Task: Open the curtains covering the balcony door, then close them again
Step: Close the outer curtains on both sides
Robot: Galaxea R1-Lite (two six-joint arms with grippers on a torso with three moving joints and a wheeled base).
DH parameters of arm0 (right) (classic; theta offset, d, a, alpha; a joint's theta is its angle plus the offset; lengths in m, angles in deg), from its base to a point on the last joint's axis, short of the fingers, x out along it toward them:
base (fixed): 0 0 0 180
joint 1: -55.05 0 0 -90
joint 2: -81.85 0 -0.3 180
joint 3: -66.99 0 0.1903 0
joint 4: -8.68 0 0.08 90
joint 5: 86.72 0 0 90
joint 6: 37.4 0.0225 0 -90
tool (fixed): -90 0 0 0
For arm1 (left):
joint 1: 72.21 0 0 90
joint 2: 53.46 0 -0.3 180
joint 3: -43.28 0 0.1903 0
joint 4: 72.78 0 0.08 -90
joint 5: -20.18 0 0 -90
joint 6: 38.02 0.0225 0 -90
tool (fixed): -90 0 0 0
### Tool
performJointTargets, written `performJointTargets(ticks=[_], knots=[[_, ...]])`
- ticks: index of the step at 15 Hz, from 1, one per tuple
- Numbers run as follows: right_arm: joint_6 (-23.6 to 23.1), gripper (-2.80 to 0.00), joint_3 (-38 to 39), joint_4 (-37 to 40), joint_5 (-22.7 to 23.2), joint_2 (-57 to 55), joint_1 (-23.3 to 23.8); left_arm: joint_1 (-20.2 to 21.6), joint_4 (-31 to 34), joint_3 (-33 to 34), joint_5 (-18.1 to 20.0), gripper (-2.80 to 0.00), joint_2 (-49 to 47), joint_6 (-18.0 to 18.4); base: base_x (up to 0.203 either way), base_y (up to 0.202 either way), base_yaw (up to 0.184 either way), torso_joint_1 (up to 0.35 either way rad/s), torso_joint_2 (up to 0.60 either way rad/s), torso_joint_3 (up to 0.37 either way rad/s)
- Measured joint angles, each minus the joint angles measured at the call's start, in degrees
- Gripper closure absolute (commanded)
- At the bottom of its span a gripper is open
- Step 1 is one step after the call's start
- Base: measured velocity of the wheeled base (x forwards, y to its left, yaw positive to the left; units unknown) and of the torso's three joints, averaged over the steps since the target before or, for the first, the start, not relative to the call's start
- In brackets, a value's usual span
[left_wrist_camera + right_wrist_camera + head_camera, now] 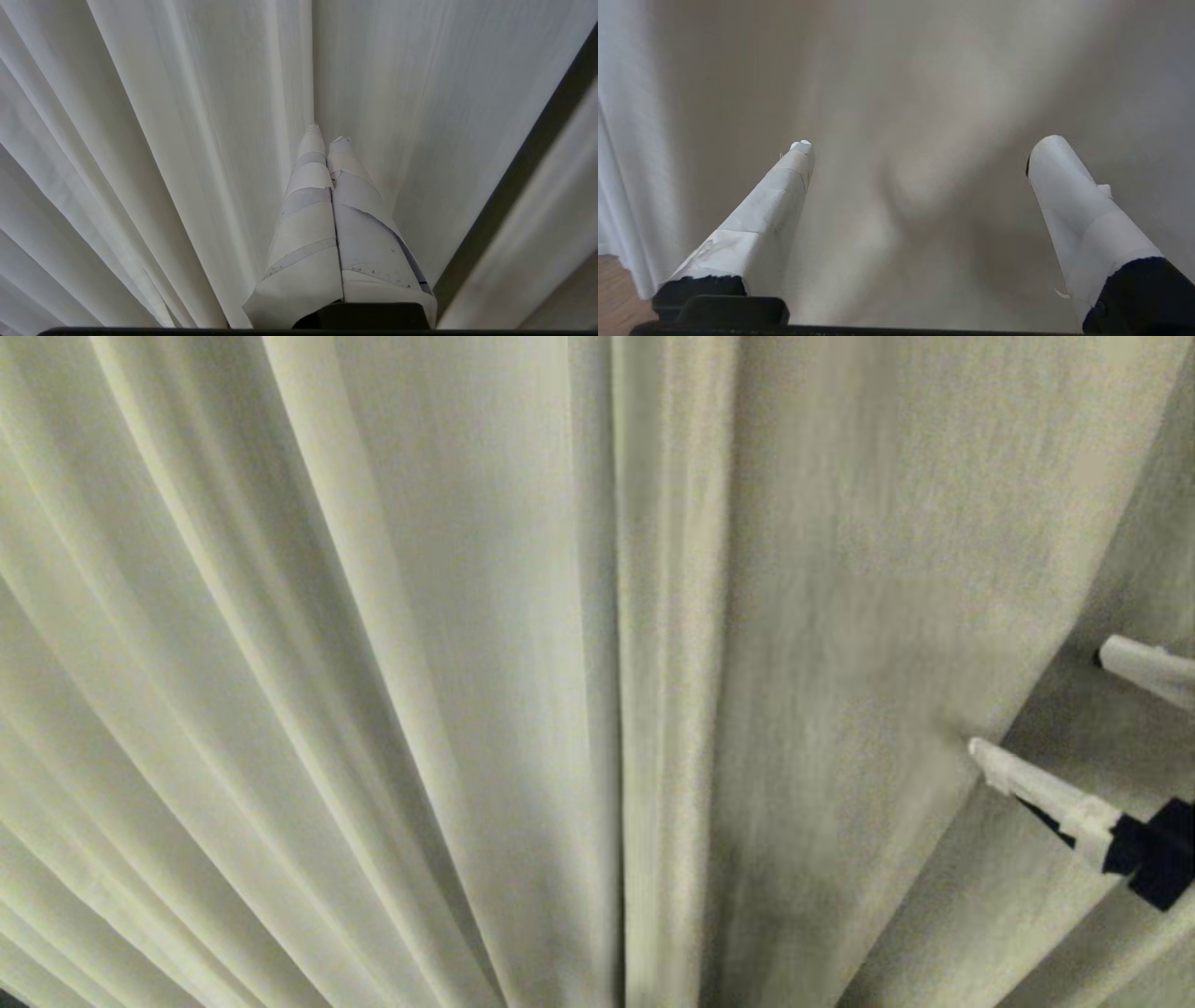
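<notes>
Cream-white pleated sheer curtains (373, 663) drawn shut, filling the view. Right hand (1036, 700) spread wide at a right-panel fold — likely lining up a grab. Left hand (327, 140) closed, empty, idle.

No readable text or labels anywhere.

Right gripper (1036, 705) with long tapered fingers (775, 200) wrapped in white tape over black bases, left gripper (327, 137) likewise taped in overlapping white bands, black mount beneath
</notes>
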Motion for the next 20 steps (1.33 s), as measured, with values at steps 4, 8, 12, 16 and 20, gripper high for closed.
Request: performJointTargets(ticks=[4,8,12,16,20], knots=[[0.1,0.00,2.0,-0.1,0.4,1.6,-0.1,0.0,0.0,0.0,0.0,0.00,0.0,0.0,0.000,0.000,0.000,0.000,0.00,0.000],[0.0,0.00,3.9,-0.1,0.5,2.6,-0.1,0.0,0.0,0.0,0.0,0.00,0.0,0.0,0.000,0.000,0.000,0.000,0.00,0.000],[0.1,0.00,6.6,-0.4,0.4,4.7,-0.1,0.0,0.0,0.0,0.0,0.00,0.0,0.0,0.000,0.000,0.000,0.000,0.00,0.000],[1.5,0.00,10.5,-0.2,0.0,9.3,0.0,0.0,0.0,0.0,0.0,0.00,0.0,0.0,0.000,0.000,0.000,0.000,0.00,0.000],[3.5,0.00,15.7,-0.1,0.0,14.4,3.5,0.0,0.0,0.0,0.0,0.00,0.0,0.0,0.000,0.000,0.000,0.000,0.00,0.000]])
